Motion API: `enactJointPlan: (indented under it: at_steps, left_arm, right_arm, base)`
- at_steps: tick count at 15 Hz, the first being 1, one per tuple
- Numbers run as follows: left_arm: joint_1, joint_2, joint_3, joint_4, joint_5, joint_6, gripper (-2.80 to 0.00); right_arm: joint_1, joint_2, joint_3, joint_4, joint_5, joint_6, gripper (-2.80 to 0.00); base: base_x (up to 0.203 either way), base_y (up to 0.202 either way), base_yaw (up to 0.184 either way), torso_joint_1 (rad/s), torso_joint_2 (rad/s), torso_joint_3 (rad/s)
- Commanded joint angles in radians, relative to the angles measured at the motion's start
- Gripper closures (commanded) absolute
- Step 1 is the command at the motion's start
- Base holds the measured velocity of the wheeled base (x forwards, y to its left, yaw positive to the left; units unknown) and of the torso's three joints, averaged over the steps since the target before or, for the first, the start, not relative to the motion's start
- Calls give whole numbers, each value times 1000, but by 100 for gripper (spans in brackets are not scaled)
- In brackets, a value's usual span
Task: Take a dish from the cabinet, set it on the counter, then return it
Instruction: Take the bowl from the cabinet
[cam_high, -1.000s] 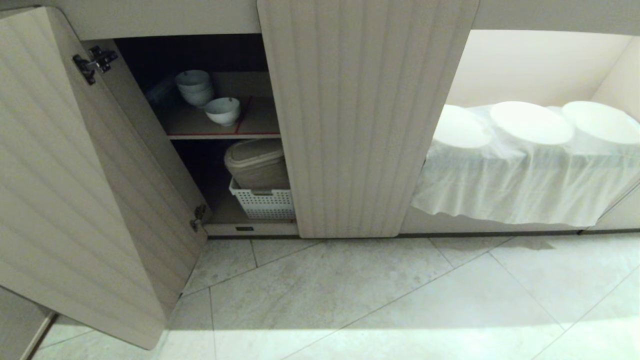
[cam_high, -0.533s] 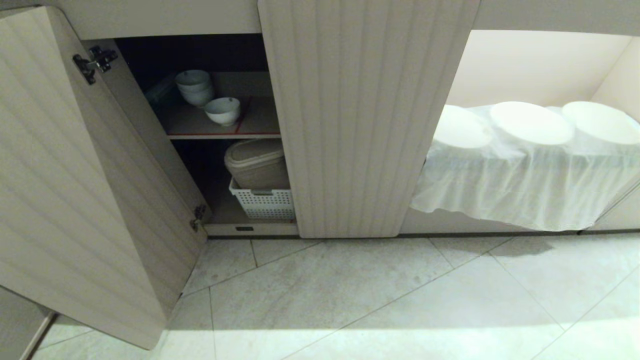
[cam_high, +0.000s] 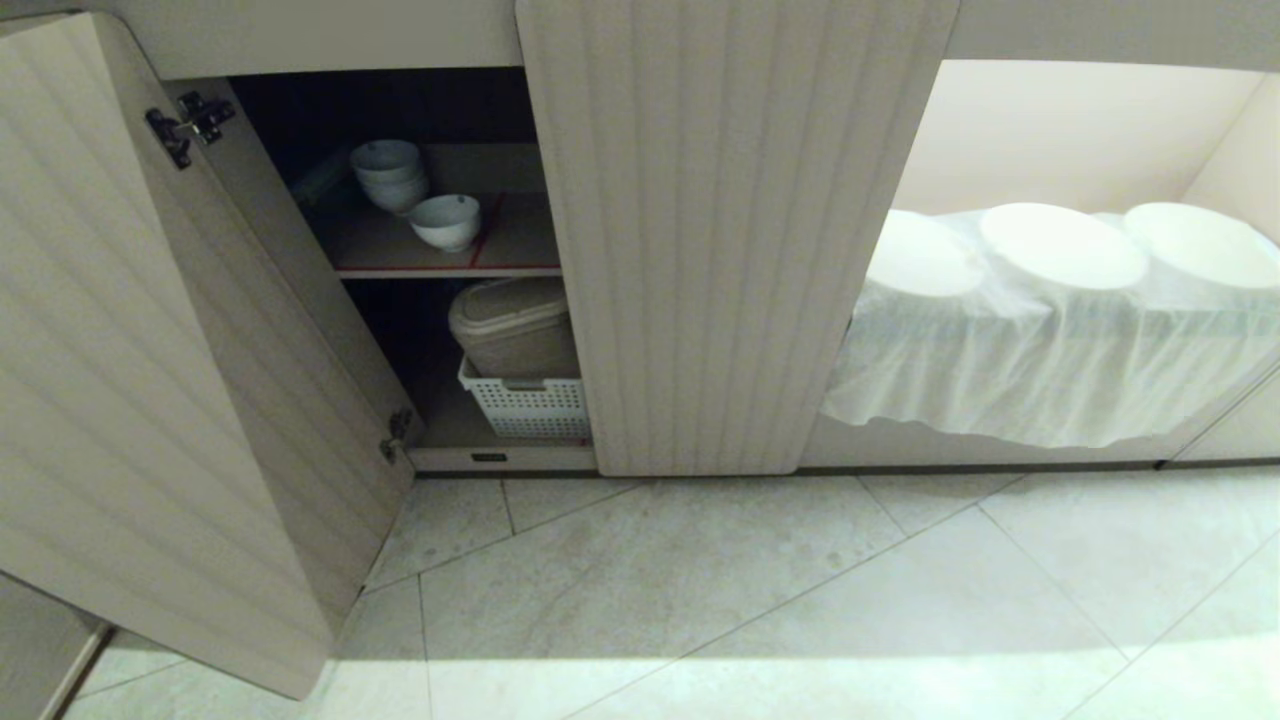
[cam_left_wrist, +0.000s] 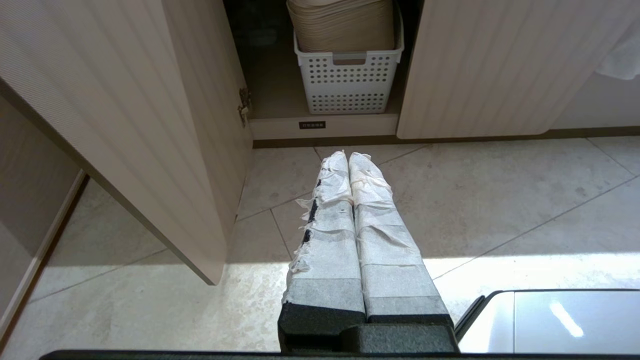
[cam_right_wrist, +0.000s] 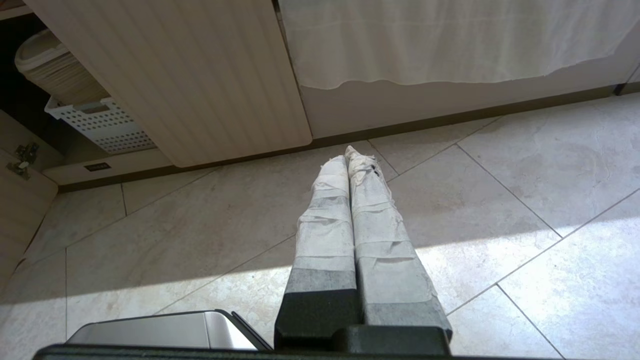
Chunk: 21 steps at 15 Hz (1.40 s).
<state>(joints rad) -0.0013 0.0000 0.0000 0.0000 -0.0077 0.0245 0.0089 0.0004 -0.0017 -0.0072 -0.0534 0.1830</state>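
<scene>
On the cabinet (cam_high: 720, 250) shelf: one dish (cam_high: 446, 221), one bowl stack (cam_high: 390, 175); both hands clenched, empty.

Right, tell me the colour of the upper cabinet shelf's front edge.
Red, on the wooden upper shelf's front edge; head view shows it best.

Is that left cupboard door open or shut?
Open: the left door swings outward, showing the dish on a shelf inside.

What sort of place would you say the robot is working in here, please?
Most likely a kitchen or dining-service area: a low ribbed-door cabinet stands open, holding a white bowl beside a bowl stack on a shelf, a white basket below, with a tiled floor.
</scene>
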Motion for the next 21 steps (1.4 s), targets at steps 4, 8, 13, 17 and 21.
enactJointPlan:
  at_steps: [4, 8, 13, 17, 21]
  left_arm:
    - [0, 0, 0, -2, 0, -1, 0]
    - [0, 0, 0, -1, 0, 0, 0]
    - [0, 0, 0, -2, 0, 0, 0]
    - [0, 0, 0, 0, 2, -3, 0]
    - [0, 0, 0, -2, 2, -3, 0]
  right_arm:
    - [0, 0, 0, 0, 0, 1, 0]
    - [0, 0, 0, 0, 0, 1, 0]
    - [0, 0, 0, 0, 0, 1, 0]
    - [0, 0, 0, 0, 0, 1, 0]
    - [0, 0, 0, 0, 0, 1, 0]
  base:
    - [0, 0, 0, 0, 0, 0]
    - [0, 0, 0, 0, 0, 0]
    - [0, 0, 0, 0, 0, 0]
    - [0, 0, 0, 0, 0, 0]
    - [0, 0, 0, 0, 0, 0]
